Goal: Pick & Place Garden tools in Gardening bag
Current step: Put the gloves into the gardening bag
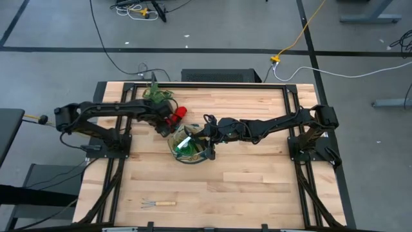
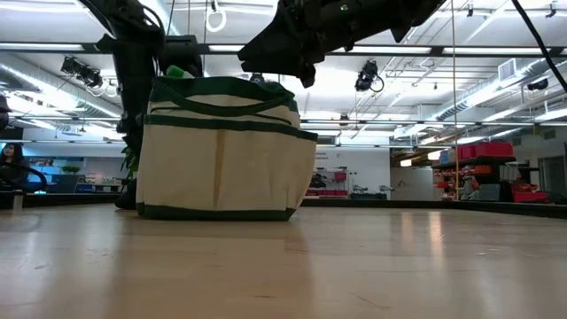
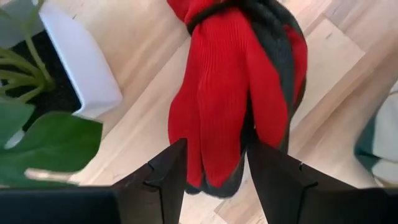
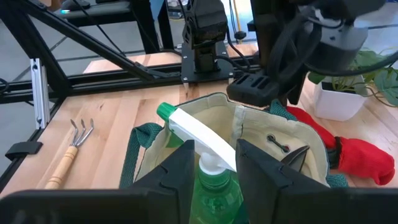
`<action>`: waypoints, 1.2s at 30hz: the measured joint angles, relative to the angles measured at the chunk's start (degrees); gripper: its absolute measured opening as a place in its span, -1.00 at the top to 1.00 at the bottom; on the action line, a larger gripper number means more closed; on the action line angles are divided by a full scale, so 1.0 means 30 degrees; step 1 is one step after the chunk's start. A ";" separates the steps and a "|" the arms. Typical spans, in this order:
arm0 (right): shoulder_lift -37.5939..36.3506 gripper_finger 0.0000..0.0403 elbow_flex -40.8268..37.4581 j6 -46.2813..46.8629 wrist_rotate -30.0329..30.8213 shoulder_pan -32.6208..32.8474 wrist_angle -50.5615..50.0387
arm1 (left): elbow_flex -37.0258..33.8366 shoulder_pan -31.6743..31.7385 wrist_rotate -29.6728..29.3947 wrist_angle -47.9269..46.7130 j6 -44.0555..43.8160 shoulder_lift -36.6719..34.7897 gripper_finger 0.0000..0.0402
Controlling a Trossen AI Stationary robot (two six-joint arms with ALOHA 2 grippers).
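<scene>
Right wrist view shows the spray bottle closest of all: its neck stands upright between the two dark fingers of the right gripper, which are closed on it, with the white trigger head slanting off above them. Directly under and beyond the bottle gapes the mouth of the gardening bag, so the move ahead looks like a straight lowering and release; the bottle's long axis already runs down into the opening. From above, the right arm reaches in long and nearly level from its side of the table to the bag at the centre.

Just beside the bag's far rim, the left gripper is open over the red gloves, which lie as one bunched roll, lengthwise away from the fingers, on bare wood short of the bag. That arm is folded in from its own side, next to the potted plant.

Farthest off, one hand fork lies flat near the table's front edge, well apart from both arms.
</scene>
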 joint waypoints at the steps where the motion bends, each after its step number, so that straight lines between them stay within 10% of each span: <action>1: 0.0000 0.41 0.0000 0.0000 0.0000 0.0000 -0.0003 | 0.0000 0.0012 0.0000 0.0030 0.0005 0.0159 0.13; 13: 0.0000 0.41 0.0000 -0.0039 0.0000 0.0051 0.0000 | 0.0000 0.0012 -0.0131 0.0387 0.0197 0.2316 0.15; 24: 0.0000 0.41 0.0000 -0.0051 0.0007 0.0051 0.0007 | 0.0000 0.0010 0.0117 0.0202 0.0097 0.2301 0.94; 36: 0.0000 0.41 0.0000 -0.0066 0.0007 0.0051 0.0007 | 0.0000 0.0010 -0.1128 -0.0665 -0.0510 0.2301 0.96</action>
